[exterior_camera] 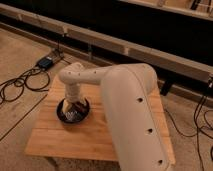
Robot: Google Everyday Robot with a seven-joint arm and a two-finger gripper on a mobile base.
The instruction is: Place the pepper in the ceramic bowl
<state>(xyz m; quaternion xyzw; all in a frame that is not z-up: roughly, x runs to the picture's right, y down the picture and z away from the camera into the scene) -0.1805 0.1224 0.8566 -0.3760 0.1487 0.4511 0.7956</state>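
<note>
The ceramic bowl (64,116) is round and dark with a shiny greyish inside. It sits on the left half of a small wooden table (65,142). My gripper (76,108) hangs straight down from the white arm (127,100) and reaches into the bowl. A small dark reddish shape at the gripper's tip, inside the bowl, may be the pepper (80,107); I cannot tell it apart from the gripper. The arm hides the right half of the table.
A black box (46,62) with cables lies on the floor behind the table to the left. More cables (17,85) loop on the floor at the left. A dark wall with a long pale rail (125,47) runs behind.
</note>
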